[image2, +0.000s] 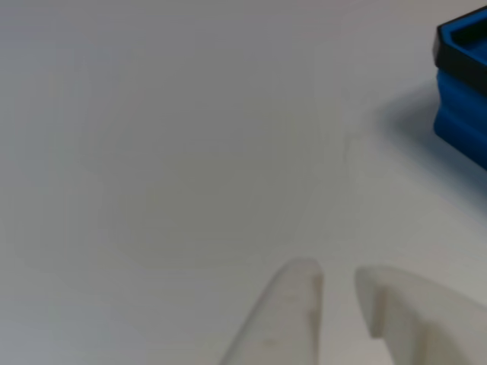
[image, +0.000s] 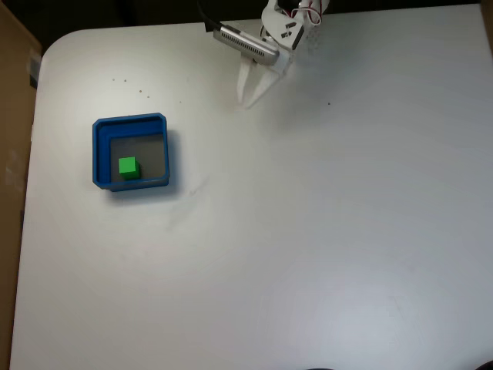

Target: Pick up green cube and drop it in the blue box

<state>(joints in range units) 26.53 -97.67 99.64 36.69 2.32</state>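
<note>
Nearest the lens in the other view: two white, matte plastic fingers (image2: 293,315), blunt-tipped and slightly rough, a narrow gap between them, nothing gripped. Same gripper (image: 250,99) near the top edge of the fixed view, tips drawn almost to one point above the table (image: 308,247), empty, jaws nearly closed rather than spread. One arm, white with a grey ribbed part at the wrist and thin red and white wires above. One blue box (image: 98,150) on the left part of the table in the fixed view, well apart from the gripper: shallow, square, thick raised walls of smooth blue plastic, rounded corners, flat grey bottom. Inside it, one green cube (image: 128,167), small, bright, plain-faced, resting on the grey bottom near the lower left corner of the box, close to the left and lower walls; hard to tell whether touching them. Nothing else in the box. A corner of the blue box (image2: 463,91) at the right edge of the other view, with a dark rim and ribbed outer wall. Table white, smooth, round-cornered, with a few tiny dark specks near the top left and faint scuff marks right of the box. Brown cardboard-like surface (image: 14,139) along the left edge of the fixed view.
</note>
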